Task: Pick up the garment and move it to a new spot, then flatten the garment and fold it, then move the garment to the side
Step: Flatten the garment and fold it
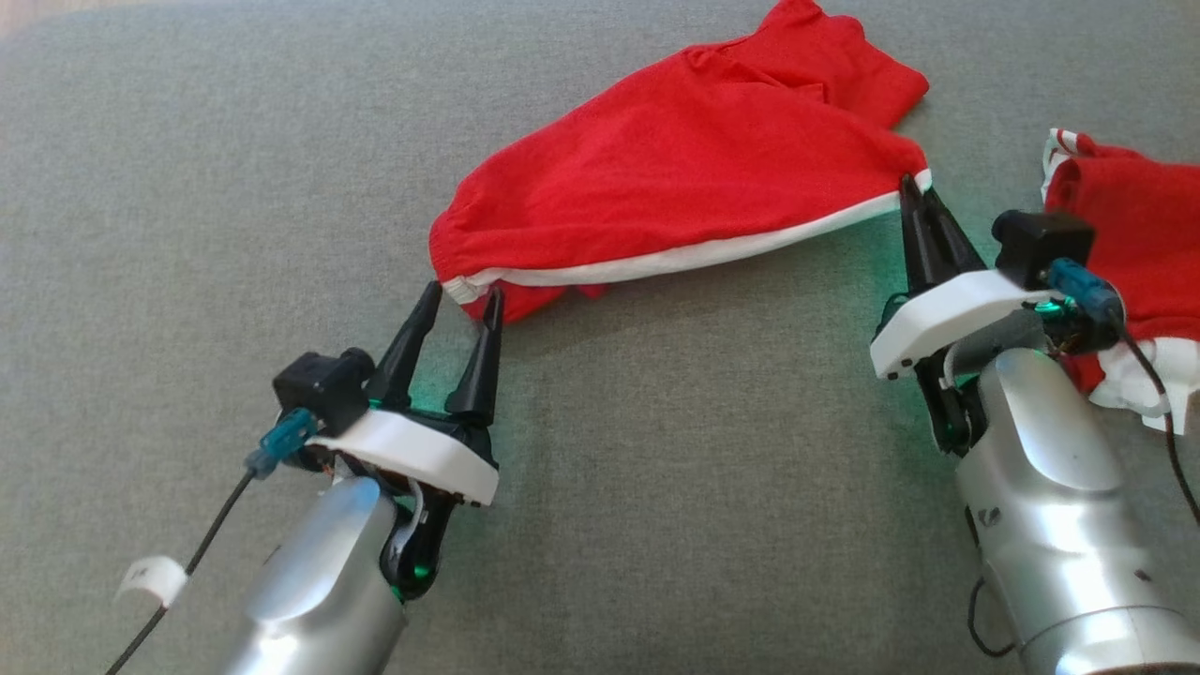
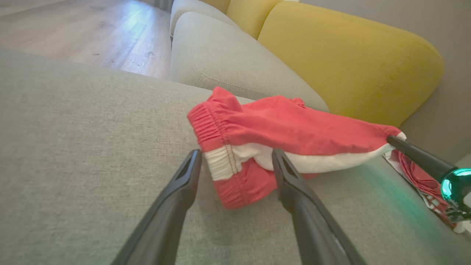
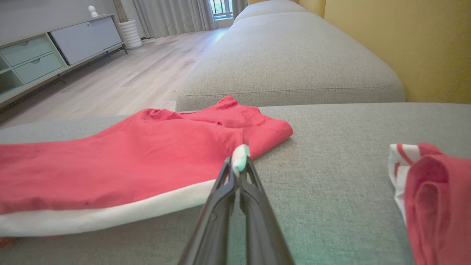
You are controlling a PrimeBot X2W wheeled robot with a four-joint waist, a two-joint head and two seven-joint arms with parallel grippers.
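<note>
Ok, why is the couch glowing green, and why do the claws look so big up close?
Head view: green lights at both wrists tint the grey couch. Left wrist view: the glow spreads below the right claw. Right wrist view: that claw, near the wide lens, looks huge and soft-edged.

Red garment [image 1: 694,159], white stripe along near edge, stretched slantwise over grey cushion [image 1: 187,187]

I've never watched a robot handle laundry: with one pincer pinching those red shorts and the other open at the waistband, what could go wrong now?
The right pincer grips only a thin white corner of the red shorts; a pull might slip it free. The left pincer stands open around the bunched waistband and may catch one layer only. The right arm sits by another red-and-white garment and could drag it.
</note>
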